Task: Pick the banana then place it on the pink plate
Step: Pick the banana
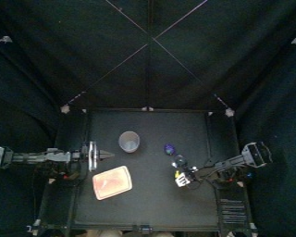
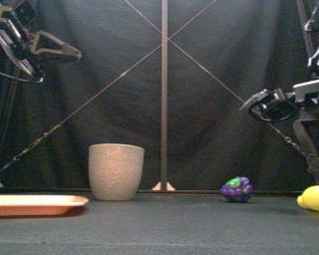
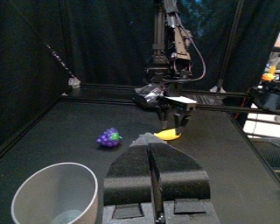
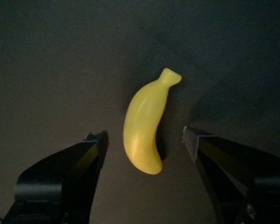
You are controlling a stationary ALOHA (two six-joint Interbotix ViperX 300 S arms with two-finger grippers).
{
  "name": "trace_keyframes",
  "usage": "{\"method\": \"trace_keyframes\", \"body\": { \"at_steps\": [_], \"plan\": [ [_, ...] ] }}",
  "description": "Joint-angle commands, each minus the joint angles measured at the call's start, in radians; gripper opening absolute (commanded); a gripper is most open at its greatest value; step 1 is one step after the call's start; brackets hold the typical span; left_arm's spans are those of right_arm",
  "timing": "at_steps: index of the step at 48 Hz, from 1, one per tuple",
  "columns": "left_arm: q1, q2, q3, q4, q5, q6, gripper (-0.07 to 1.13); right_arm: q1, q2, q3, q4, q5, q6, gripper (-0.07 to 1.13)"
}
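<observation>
Right pincer (image 4: 143,133): hangs open over the banana (image 4: 149,128), jaws spread wide, one to each side of the fruit in the right wrist view. Comes in from the right side of the counter (image 1: 157,208). In the front view, sits low, just above the fruit, gripping nothing.

Banana: lies flat on the bare counter close to the right edge and toward the front. Yellow, gently curved, with the stem end pointing away from the wrist. Not gripped and not on the plate.

Pink plate (image 1: 112,182): rests flat on the left half of the counter, toward the front, well apart from the banana.

Grey cup (image 2: 117,171): stands upright behind the plate, near the middle of the counter, mouth open to the top.

Purple grape toy (image 2: 237,188): sits on the counter between the cup and the banana, apart from both and farther back than the banana.

Left pincer (image 3: 154,149): closed, jaws pressed together with only a thin seam between them, gripping nothing. Hangs raised at the left side of the counter, near the cup, and points across toward the right arm.
</observation>
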Motion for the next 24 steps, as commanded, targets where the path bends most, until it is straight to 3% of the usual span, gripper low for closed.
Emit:
{"method": "trace_keyframes", "body": {
  "at_steps": [1, 9, 20, 24],
  "plan": [
    [0.003, 0.005, -0.015, -0.003, -0.009, 0.002, -0.01, 0.0, 0.006, -0.017, -0.009, -0.006, 0.0, 0.99],
    [0.003, 0.005, -0.011, -0.003, -0.009, 0.002, -0.01, 0.0, 0.034, -0.023, -0.015, -0.006, 0.0, 0.92],
    [0.003, 0.005, -0.006, -0.003, -0.011, 0.0, -0.01, 0.0, 0.051, -0.034, -0.023, -0.046, -0.002, 0.58],
    [0.003, 0.005, -0.006, -0.003, -0.009, 0.0, -0.01, 0.0, 0.052, -0.044, -0.038, -0.058, -0.002, 0.51]
  ]
}}
